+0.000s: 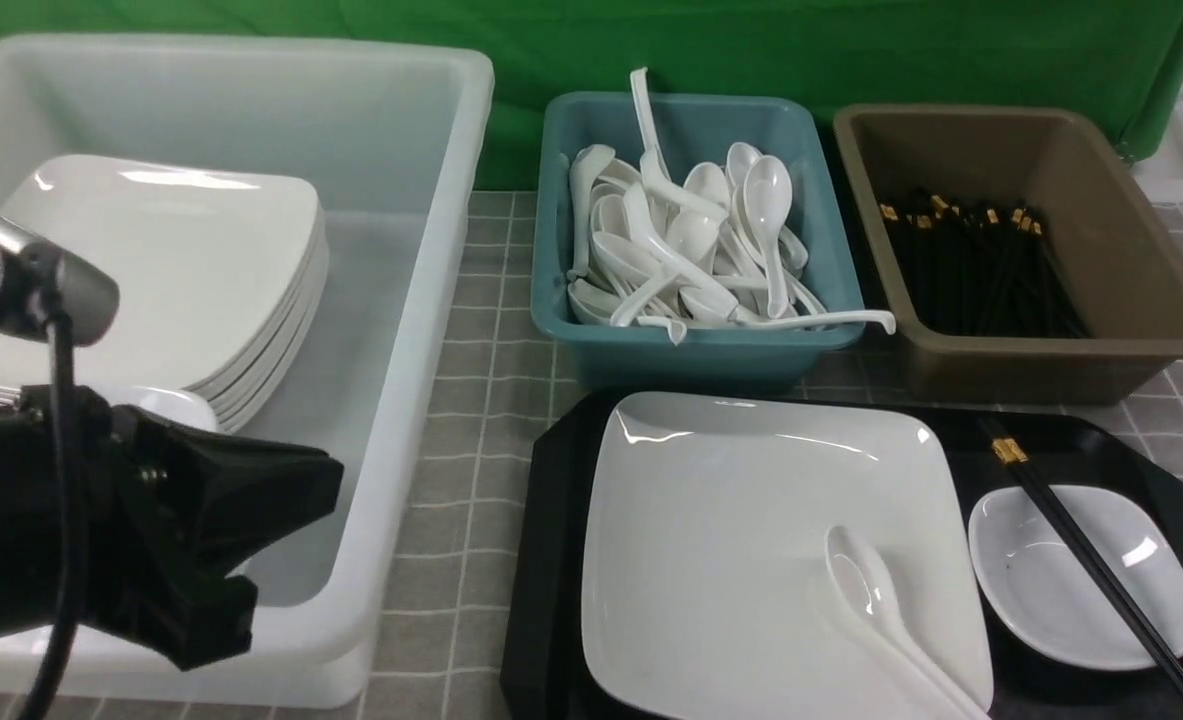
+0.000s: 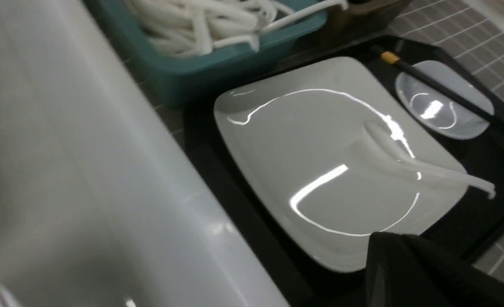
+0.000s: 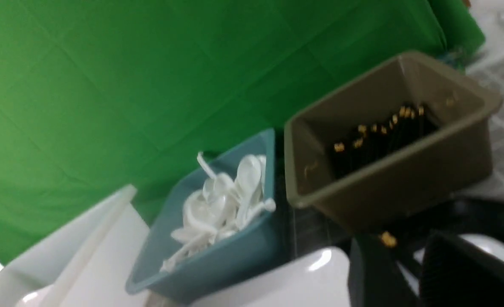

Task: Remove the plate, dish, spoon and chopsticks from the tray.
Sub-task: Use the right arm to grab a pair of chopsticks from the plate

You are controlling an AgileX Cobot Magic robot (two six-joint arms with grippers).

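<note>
Left pincer point(image 1: 281, 520) nearest lens, jaws shut, nothing seen in it, at white tub's point(image 1: 401, 400) near end, beside tray point(image 1: 551, 560). All four items on tray: spoon point(image 1: 871, 590) on plate point(image 1: 751, 520), chopsticks point(image 1: 1086, 562) across dish point(image 1: 1031, 590). Right pincer point(image 3: 413, 273) seen only in own wrist view, blurred; jaws partly open, whether closing cannot be told. Step, likely: first pick, nothing cleared. Next move, likely: pinch both sticks together, carry to brown tub point(image 1: 1051, 350).
</note>
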